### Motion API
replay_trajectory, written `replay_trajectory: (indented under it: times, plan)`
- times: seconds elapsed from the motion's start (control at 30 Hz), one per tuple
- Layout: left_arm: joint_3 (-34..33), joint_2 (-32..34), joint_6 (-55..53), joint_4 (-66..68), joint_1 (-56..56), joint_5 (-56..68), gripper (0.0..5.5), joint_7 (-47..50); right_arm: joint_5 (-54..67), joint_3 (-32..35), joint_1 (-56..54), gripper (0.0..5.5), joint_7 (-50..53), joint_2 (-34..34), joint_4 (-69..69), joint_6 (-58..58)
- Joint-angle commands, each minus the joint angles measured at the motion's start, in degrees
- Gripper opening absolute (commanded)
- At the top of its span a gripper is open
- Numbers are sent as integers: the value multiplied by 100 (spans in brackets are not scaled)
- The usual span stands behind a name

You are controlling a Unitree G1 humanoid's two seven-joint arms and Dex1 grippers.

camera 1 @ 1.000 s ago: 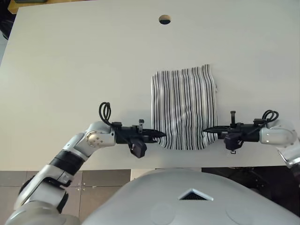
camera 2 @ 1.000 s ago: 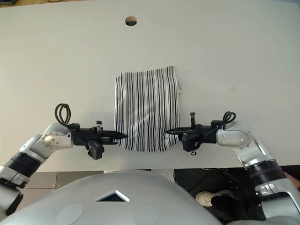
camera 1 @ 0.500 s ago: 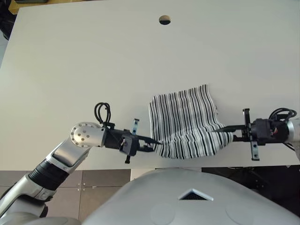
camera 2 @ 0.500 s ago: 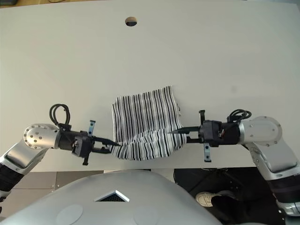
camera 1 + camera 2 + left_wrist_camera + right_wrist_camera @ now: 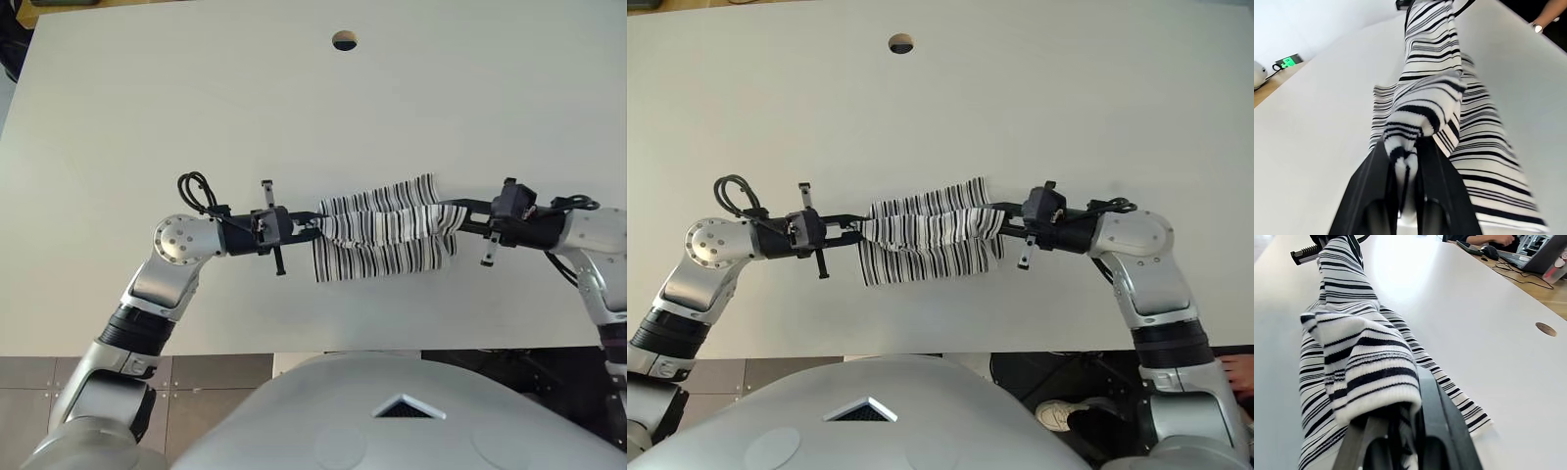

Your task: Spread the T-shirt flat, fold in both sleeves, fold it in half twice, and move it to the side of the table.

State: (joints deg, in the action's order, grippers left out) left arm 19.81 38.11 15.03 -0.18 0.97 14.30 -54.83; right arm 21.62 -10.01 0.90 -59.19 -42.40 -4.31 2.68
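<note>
**Striped T-shirt strung between both grippers**

The left gripper (image 5: 315, 221) pinches the left end of the folded T-shirt (image 5: 382, 240), and the right gripper (image 5: 449, 207) pinches its right end. The cloth hangs between them over the near middle of the table (image 5: 196, 108), sagging on its near side. Bare tabletop stretches left, right and far, up to a round hole (image 5: 344, 41).

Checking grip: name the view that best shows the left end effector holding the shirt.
Left wrist view: the left end effector pinches the bunched shirt close up. Eye views show it small, from above; the right wrist view, far off.
</note>
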Motion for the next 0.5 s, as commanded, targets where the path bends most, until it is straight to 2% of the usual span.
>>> replay_trajectory:
  times: [0.03,0.17,0.33,0.5]
  plan:
    - [-241,-166,-146,378,246,-235,98,178,-166,58,-249,114,195,211,180,-281]
    - [-628,-429,-844,759,495,-98,168,514,-420,235,-561,133,864,524,552,-700]
    - [-941,-662,-1441,964,680,-321,168,1112,-498,628,-793,133,1507,1038,529,-214]
    - [-1130,-825,-1429,1075,749,-496,168,1430,-907,-117,-158,133,903,1154,-299,1017]
